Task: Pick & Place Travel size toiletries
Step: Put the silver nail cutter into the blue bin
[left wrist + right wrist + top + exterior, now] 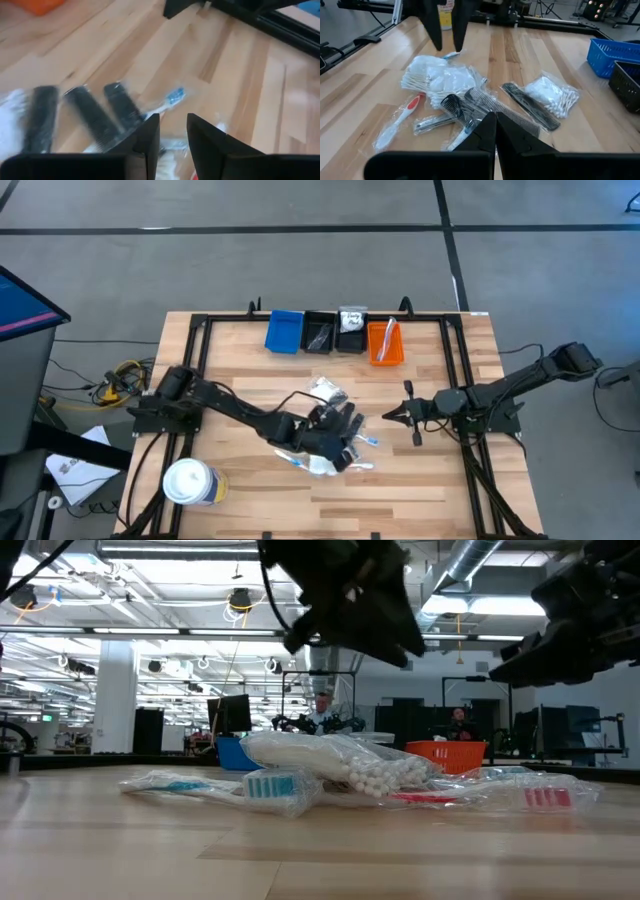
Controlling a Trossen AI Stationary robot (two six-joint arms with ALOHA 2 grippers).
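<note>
Jaws on the left gripper [173, 131] look slightly spread with nothing in them, hovering over the pile of clear-wrapped toiletries, black combs and toothbrushes [330, 430] mid-surface. Looks like the approach step, so next it needs to drop and pinch one packet. Right gripper [392, 417] waits beside it, pressed together.

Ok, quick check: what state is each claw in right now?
Left claw: slightly open, holding nothing, above the toiletries pile.
Right claw: shut, empty, off to the pile's right.
</note>
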